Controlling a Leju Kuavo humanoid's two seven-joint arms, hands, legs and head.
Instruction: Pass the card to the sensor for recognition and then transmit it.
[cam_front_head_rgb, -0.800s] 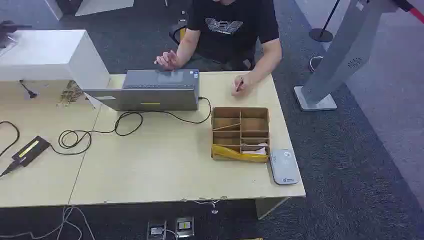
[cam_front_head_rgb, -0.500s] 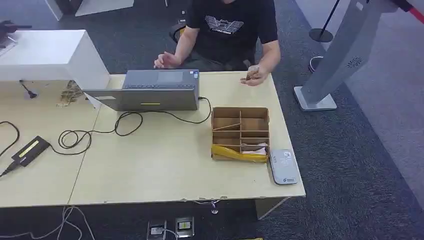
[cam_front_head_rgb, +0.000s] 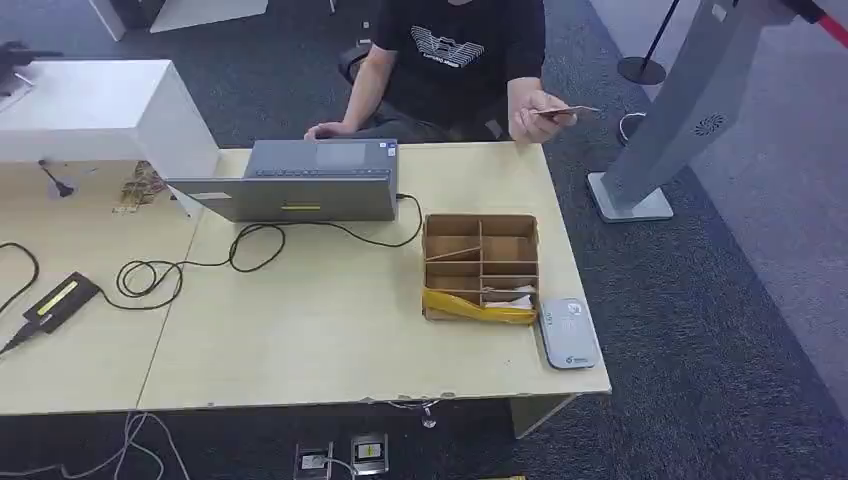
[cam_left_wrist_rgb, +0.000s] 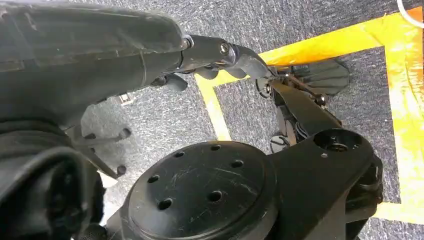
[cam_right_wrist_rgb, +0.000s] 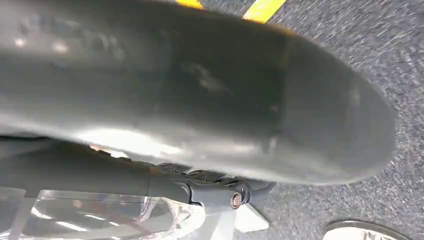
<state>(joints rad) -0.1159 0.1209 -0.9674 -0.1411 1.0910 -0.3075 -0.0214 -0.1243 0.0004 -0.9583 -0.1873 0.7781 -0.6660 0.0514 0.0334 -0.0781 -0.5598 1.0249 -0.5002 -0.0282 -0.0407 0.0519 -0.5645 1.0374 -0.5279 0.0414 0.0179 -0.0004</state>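
A person in a black shirt sits at the far side of the table and holds a thin card up in the air, past the table's far right corner. The grey card sensor lies flat near the table's front right corner, right beside the cardboard divider box. My left hand hangs over the carpet with its dark fingers stretched out and nothing in them. My right hand is a close blur; one finger reaches out and holds nothing.
A grey laptop stands at the table's far middle, its cable looping to a black power brick at the left. A white box sits at the far left. A grey kiosk stand rises on the carpet at the right.
The person's hand already held the card over the table's far right edge and raised it up and to the right. The other hand sank beside the laptop.
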